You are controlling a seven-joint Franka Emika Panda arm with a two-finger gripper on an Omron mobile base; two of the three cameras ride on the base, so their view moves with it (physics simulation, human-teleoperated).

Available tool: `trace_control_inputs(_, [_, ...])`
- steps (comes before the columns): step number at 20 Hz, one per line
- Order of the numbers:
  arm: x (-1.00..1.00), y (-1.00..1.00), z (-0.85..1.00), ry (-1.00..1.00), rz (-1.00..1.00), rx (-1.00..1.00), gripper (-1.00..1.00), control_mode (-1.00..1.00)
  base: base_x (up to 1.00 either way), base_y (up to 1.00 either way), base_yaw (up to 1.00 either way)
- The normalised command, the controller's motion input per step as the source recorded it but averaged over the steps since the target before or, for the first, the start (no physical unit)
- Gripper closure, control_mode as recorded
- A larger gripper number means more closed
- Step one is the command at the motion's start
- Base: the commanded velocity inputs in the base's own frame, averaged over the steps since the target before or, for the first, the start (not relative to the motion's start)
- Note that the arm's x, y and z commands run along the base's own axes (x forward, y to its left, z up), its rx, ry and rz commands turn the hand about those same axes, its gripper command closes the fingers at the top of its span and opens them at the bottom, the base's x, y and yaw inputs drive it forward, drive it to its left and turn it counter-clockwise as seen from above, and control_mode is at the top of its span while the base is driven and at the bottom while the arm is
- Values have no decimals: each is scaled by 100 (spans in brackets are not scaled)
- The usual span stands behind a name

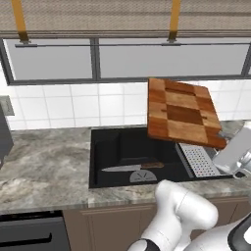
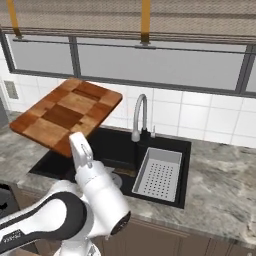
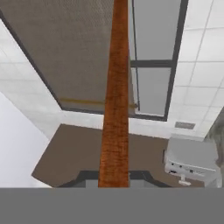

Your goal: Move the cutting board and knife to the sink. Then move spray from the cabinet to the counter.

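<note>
The cutting board [image 1: 182, 113] is up in the air, tilted above the black sink [image 1: 109, 147], and the gripper [image 1: 223, 140] is clamped on its lower corner, at the right edge of the left base view. From the right base view the board [image 2: 65, 116] hangs over the left part of the basin, with the white arm rising beneath it. Through the hand view the board [image 3: 115, 100] shows edge-on, a thin reddish strip running straight up the middle. Down in the basin lies the knife [image 1: 133, 167], flat on the bottom, blade pointing left. The curved faucet [image 2: 140, 117] stands behind the sink, and the grey tray [image 2: 159, 173] sits in its right side. Grey stone tabletop [image 1: 46, 166] runs around it all.
</note>
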Motion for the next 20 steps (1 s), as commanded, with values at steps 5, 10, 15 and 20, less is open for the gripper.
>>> trace_control_inputs(5, [7,0,37,42,0,0,100,-100,0,0,0])
trace_control_inputs(10, [0,0,5,22,0,0,100,-100,0,0,0])
trace_control_inputs(15, [0,0,0,21,1,-2,100,-100,0,0,0])
trace_control_inputs(20, [0,7,-6,23,3,-9,100,-100,0,0,0])
